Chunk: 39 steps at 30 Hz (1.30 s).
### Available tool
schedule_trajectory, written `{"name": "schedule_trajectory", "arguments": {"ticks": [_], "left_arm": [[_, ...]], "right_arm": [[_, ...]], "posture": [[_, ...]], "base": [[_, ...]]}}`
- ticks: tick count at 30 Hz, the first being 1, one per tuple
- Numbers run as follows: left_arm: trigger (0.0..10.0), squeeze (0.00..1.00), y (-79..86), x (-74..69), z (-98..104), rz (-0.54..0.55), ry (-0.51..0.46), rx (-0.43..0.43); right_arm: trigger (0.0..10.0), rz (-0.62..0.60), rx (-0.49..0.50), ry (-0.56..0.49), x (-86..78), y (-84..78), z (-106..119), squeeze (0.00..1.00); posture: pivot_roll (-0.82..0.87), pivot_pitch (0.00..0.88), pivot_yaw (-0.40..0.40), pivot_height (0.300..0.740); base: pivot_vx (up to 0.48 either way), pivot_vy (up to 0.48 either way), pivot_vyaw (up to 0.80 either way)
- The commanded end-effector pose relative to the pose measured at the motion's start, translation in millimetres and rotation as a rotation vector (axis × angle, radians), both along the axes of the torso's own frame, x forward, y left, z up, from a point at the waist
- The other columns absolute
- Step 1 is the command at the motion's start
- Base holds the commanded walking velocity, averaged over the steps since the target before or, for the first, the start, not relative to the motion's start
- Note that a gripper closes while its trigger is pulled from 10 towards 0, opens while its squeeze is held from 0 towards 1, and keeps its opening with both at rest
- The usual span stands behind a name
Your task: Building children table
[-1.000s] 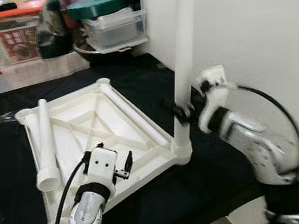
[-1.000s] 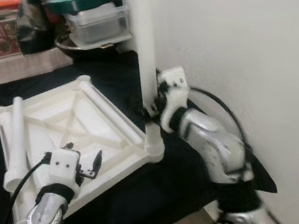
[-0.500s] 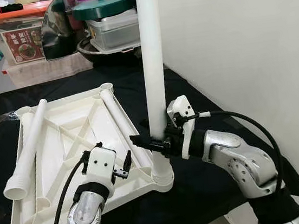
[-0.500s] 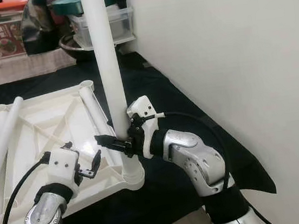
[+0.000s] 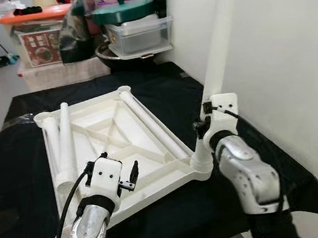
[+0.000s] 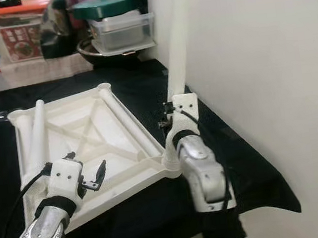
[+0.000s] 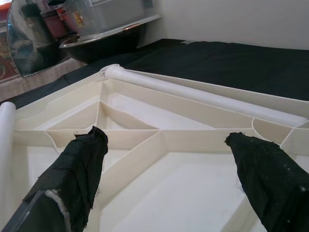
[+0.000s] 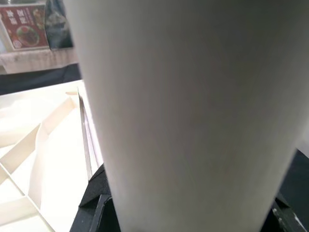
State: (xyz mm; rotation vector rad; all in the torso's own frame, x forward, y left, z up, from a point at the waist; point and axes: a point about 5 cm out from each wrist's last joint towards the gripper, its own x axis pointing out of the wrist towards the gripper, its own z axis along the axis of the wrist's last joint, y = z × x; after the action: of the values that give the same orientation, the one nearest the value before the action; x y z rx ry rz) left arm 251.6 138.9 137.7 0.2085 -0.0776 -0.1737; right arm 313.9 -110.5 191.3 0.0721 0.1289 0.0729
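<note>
Leaning leg threatens a loose fit at the corner socket

Head view: right gripper (image 5: pixel 202 126) clasps the white leg (image 5: pixel 218 45), tilted toward 1 o'clock, seated at the upturned tabletop (image 5: pixel 100 139) on the black counter (image 5: pixel 16 188); forcing it could jam. Left wrist view: left gripper (image 7: pixel 169 169) hangs wide over pale ribs.

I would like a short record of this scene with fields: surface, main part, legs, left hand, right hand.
surface: black cloth
main part: white tabletop lying upside down, ribs up
standing leg: white leg in the near right corner socket, leaning right
loose legs: three lying on the tabletop
left hand: open, over the near edge, holding nothing
right hand: closed on the standing leg low down
</note>
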Motion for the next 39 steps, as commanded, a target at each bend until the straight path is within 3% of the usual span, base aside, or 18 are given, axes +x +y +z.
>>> {"name": "schedule_trajectory", "arguments": {"ticks": [1, 2, 10, 11, 12, 13, 21, 23, 24, 25, 27, 29, 31, 32, 34, 35, 36, 39], "left_arm": [[10.0, 0.0, 0.4, 0.1, -2.9, 0.001, 0.01, 0.019], [10.0, 0.0, 0.1, 1.1, -2.9, 0.001, 0.009, 0.018], [10.0, 0.0, 0.3, 2.0, -2.6, 0.004, 0.005, 0.016], [10.0, 0.0, -0.2, 2.4, -2.5, 0.003, 0.004, 0.014], [10.0, 0.0, -1.3, 3.2, -2.4, 0.0, 0.003, 0.012], [10.0, 0.0, -1.9, 3.4, -2.4, -0.002, 0.002, 0.012], [10.0, 0.0, -1.5, 3.0, -2.0, 0.005, -0.001, 0.012], [10.0, 0.0, -0.2, 2.5, -2.0, 0.01, -0.001, 0.014], [10.0, 0.0, 0.1, 2.4, -2.0, 0.012, -0.001, 0.014], [10.0, 0.0, 0.1, 2.4, -2.0, 0.012, -0.001, 0.014], [10.0, 0.0, 0.1, 2.3, -2.0, 0.012, -0.001, 0.015], [10.0, 0.0, 0.4, 2.1, -2.1, 0.012, -0.001, 0.015], [10.0, 0.0, -0.1, 2.0, -2.7, 0.007, 0.001, 0.015], [10.0, 0.0, -0.1, 2.0, -2.7, 0.007, 0.001, 0.015], [10.0, 0.0, -1.5, 1.9, -3.4, 0.002, 0.002, 0.014], [10.0, 0.0, -1.5, 1.9, -3.4, 0.002, 0.002, 0.014], [10.0, 0.0, -1.6, 1.7, -3.4, 0.001, 0.003, 0.014], [10.0, 0.0, -1.3, 1.6, -4.0, 0.0, 0.006, 0.014]], "right_arm": [[10.0, 0.029, 0.016, 0.146, -2.6, 8.8, -22.4, 0.0], [10.0, 0.09, 0.054, 0.083, -2.1, 14.5, -14.3, 1.0], [10.0, 0.219, 0.105, -0.005, 3.8, 16.9, 7.8, 1.0], [10.0, 0.392, 0.131, -0.063, -0.2, 18.7, 20.1, 0.0], [10.0, 0.696, 0.128, -0.157, -13.6, 22.4, 36.0, 0.0], [10.0, 0.803, 0.112, -0.183, -20.3, 23.9, 38.9, 0.0], [10.0, 1.116, 0.033, -0.112, -45.5, 36.6, 7.8, 0.0], [9.1, 1.11, 0.048, -0.098, -43.3, 43.0, 2.7, 0.0], [3.3, 1.092, 0.058, -0.089, -40.8, 45.1, 0.2, 0.0], [3.3, 1.092, 0.058, -0.089, -40.8, 45.1, 0.2, 0.0], [0.0, 1.043, 0.061, -0.077, -35.5, 44.9, -3.5, 0.0], [0.0, 0.985, 0.051, -0.065, -29.2, 40.5, -6.8, 0.0], [0.0, 0.699, 0.02, 0.035, -4.6, 20.7, -23.3, 0.0], [0.0, 0.699, 0.02, 0.035, -4.6, 20.7, -23.3, 0.0], [0.0, 0.258, 0.015, 0.145, 13.9, -16.1, -50.3, 0.0], [0.0, 0.258, 0.015, 0.145, 13.9, -16.1, -50.3, 0.0], [0.0, 0.05, 0.004, 0.188, 13.3, -33.8, -61.7, 0.0], [0.0, -0.009, -0.006, 0.17, 5.2, -27.7, -60.4, 0.0]], "posture": [[0.08, 0.0, -0.027, 0.74], [0.08, 0.0, -0.029, 0.74], [0.08, 0.0, -0.033, 0.74], [0.08, 0.0, -0.032, 0.74], [0.08, 0.0, -0.032, 0.74], [0.08, 0.0, -0.034, 0.74], [0.1, 0.0, -0.053, 0.74], [0.11, 0.0, -0.054, 0.74], [0.11, 0.0, -0.054, 0.74], [0.11, 0.0, -0.054, 0.74], [0.11, 0.0, -0.054, 0.74], [0.1, 0.0, -0.045, 0.74], [0.09, 0.0, -0.042, 0.74], [0.09, 0.0, -0.042, 0.74], [0.09, 0.0, -0.039, 0.74], [0.09, 0.0, -0.039, 0.74], [0.09, 0.0, -0.038, 0.74], [0.09, 0.0, -0.033, 0.74]], "base": [[0.0, 0.0, 0.0], [0.0, 0.0, 0.0], [0.0, 0.0, 0.0], [0.0, 0.0, 0.0], [0.0, 0.0, 0.0], [0.0, 0.0, 0.0], [0.0, 0.0, 0.0], [0.0, 0.0, 0.0], [0.0, 0.0, 0.0], [0.0, 0.0, 0.0], [0.0, 0.0, 0.0], [0.0, 0.0, 0.0], [0.0, 0.0, 0.0], [0.0, 0.0, 0.0], [0.0, 0.0, 0.0], [0.0, 0.0, 0.0], [0.0, 0.0, 0.0], [0.0, 0.0, 0.0]]}}
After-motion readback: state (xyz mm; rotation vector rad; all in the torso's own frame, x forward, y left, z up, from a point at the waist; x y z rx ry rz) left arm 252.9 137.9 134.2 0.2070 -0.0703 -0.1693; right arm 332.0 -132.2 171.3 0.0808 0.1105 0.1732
